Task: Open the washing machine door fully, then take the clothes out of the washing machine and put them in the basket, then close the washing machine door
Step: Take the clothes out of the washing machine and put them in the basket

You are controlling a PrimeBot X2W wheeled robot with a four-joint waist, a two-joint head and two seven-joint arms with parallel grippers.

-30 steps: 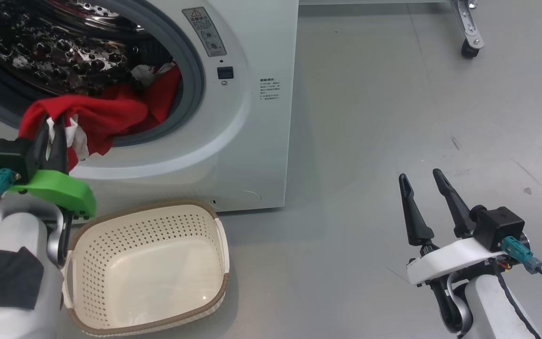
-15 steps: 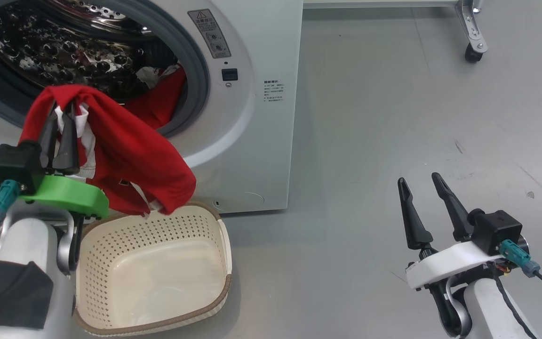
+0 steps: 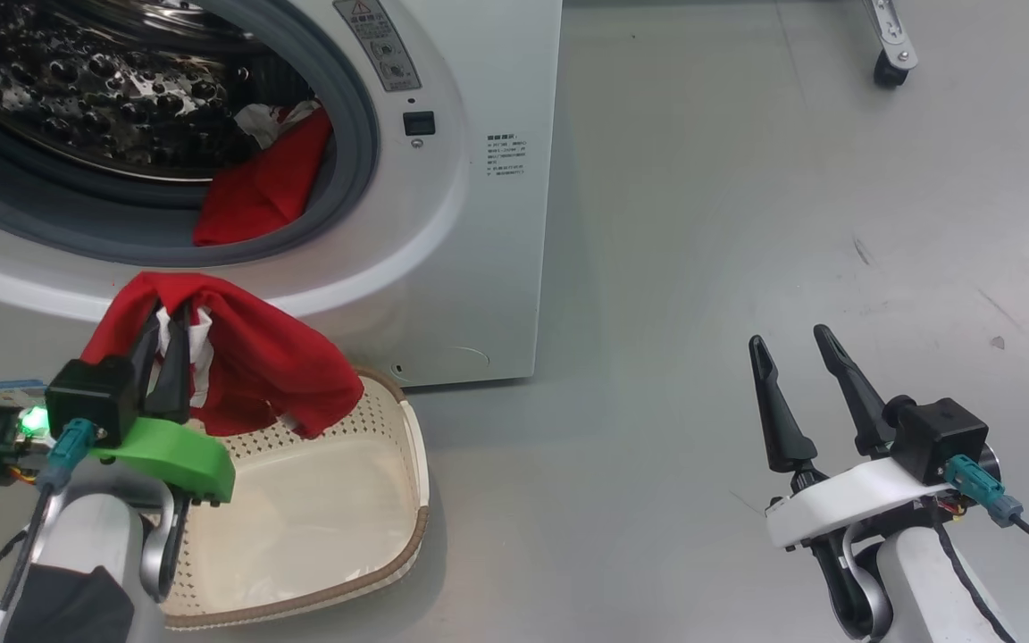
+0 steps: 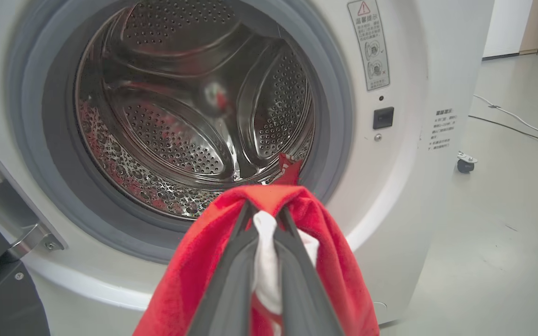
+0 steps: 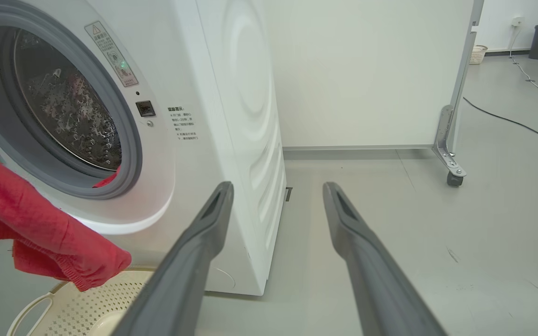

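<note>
Under the left jaws, pinching a bright red fabric garment (image 3: 255, 357) mid-transfer, sat the cream perforated plastic basket (image 3: 414, 464); next, probably lower and release. Right jaws were spread.

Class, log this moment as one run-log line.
left gripper: shut on bright red fabric garment, hanging over cream plastic basket | right gripper: open, empty | another red garment: in steel perforated drum

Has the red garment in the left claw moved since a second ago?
Yes. The red garment came out past the grey seal and down, over the basket.
</note>
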